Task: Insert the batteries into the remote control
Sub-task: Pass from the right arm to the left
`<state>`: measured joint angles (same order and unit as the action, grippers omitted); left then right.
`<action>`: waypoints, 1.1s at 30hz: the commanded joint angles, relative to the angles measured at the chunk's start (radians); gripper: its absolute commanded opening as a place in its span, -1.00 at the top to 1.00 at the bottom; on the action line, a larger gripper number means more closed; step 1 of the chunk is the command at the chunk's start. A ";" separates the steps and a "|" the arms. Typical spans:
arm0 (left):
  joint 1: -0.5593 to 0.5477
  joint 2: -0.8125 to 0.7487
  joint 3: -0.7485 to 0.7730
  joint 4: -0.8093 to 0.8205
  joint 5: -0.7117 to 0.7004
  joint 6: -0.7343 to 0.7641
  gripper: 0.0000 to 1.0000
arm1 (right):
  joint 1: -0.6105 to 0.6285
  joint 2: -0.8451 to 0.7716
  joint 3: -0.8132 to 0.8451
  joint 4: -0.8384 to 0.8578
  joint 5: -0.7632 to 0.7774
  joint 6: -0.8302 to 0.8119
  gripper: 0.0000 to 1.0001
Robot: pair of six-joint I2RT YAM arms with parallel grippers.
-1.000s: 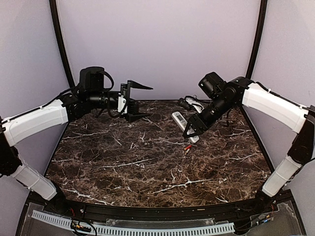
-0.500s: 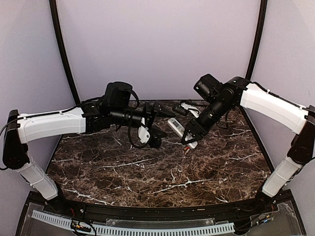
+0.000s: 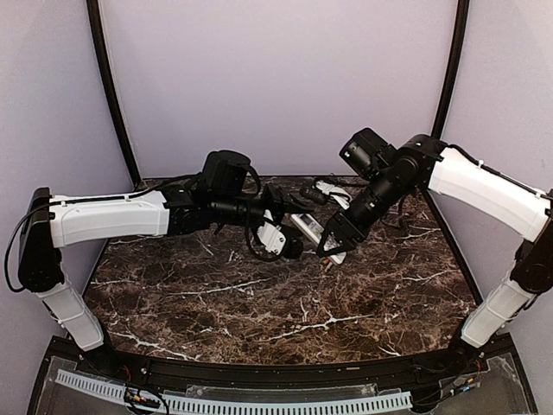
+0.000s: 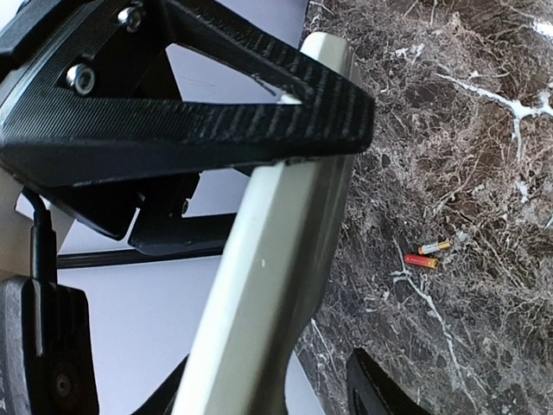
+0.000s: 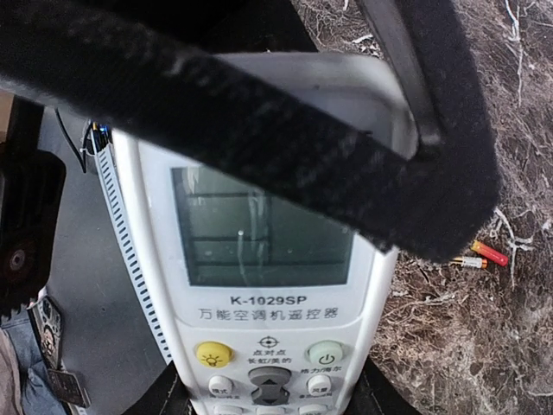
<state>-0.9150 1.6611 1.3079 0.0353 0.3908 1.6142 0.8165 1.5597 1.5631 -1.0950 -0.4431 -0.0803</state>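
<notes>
Right wrist: remote control (image 5: 268, 233) reads "K-1029SP", gripped by right hand (image 3: 333, 240); left hand (image 3: 292, 226) gapes around it.

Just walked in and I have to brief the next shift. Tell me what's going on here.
The right gripper holds the white remote control up off the marble table, with the display side facing its wrist camera. The left gripper has its jaws straddling the remote as well. One finger is against it, and the jaws do not look clamped. One red and one white battery lie loose on the table nearby.
</notes>
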 commanded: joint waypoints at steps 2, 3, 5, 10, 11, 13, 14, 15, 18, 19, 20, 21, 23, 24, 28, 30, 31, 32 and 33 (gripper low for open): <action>-0.020 -0.027 0.001 0.002 -0.003 -0.047 0.06 | 0.015 -0.021 -0.002 0.035 0.022 0.013 0.53; -0.023 -0.030 -0.004 0.007 0.002 -0.044 0.18 | 0.015 -0.018 0.000 0.039 0.026 0.013 0.53; -0.023 -0.038 -0.016 0.007 0.014 -0.029 0.36 | 0.015 -0.008 0.011 0.034 0.044 0.009 0.54; -0.039 -0.048 -0.031 0.000 0.041 -0.056 0.81 | 0.015 0.013 0.041 0.031 0.115 -0.009 0.50; -0.042 -0.050 -0.035 0.000 0.041 -0.070 0.94 | 0.015 0.014 0.046 0.033 0.121 -0.011 0.49; -0.044 -0.055 -0.045 0.001 0.039 -0.089 1.00 | 0.015 0.013 0.057 0.032 0.138 -0.015 0.44; -0.044 -0.060 -0.053 0.002 0.033 -0.095 1.00 | 0.014 0.012 0.060 0.035 0.141 -0.016 0.42; -0.044 -0.062 -0.060 0.003 0.030 -0.105 1.00 | 0.014 0.010 0.062 0.038 0.146 -0.016 0.36; -0.044 -0.063 -0.070 0.031 0.018 -0.130 1.00 | 0.013 0.010 0.072 0.039 0.156 -0.019 -0.10; -0.044 -0.060 -0.068 0.043 0.014 -0.142 1.00 | 0.014 0.010 0.079 0.036 0.163 -0.021 -0.36; -0.044 -0.058 -0.068 0.071 0.006 -0.174 1.00 | 0.013 0.007 0.088 0.034 0.173 -0.022 -0.80; -0.044 -0.054 -0.066 0.085 0.001 -0.192 1.00 | 0.013 0.002 0.098 0.035 0.186 -0.025 -0.95; -0.044 -0.053 -0.065 0.121 -0.009 -0.263 1.00 | 0.011 -0.021 0.116 0.043 0.207 -0.033 -0.97; -0.044 -0.054 -0.065 0.144 -0.014 -0.335 1.00 | 0.009 -0.037 0.121 0.051 0.213 -0.041 -0.97; -0.044 -0.058 -0.052 0.186 -0.033 -0.687 1.00 | -0.008 -0.135 0.144 0.095 0.159 -0.086 -0.97; -0.044 -0.067 -0.060 0.225 -0.014 -0.870 1.00 | -0.015 -0.179 0.155 0.120 0.116 -0.109 -0.97; -0.043 -0.071 -0.059 0.237 -0.007 -0.941 1.00 | -0.016 -0.201 0.160 0.135 0.095 -0.117 -0.97; -0.042 -0.072 -0.056 0.254 0.010 -1.090 1.00 | -0.017 -0.219 0.165 0.151 0.079 -0.120 -0.97; -0.042 -0.072 -0.054 0.263 0.035 -1.153 1.00 | -0.020 -0.239 0.170 0.170 0.059 -0.122 -0.97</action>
<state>-0.9539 1.6478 1.2541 0.2035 0.3660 0.9218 0.8082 1.4094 1.6836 -1.0252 -0.3038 -0.1600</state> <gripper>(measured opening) 0.231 0.986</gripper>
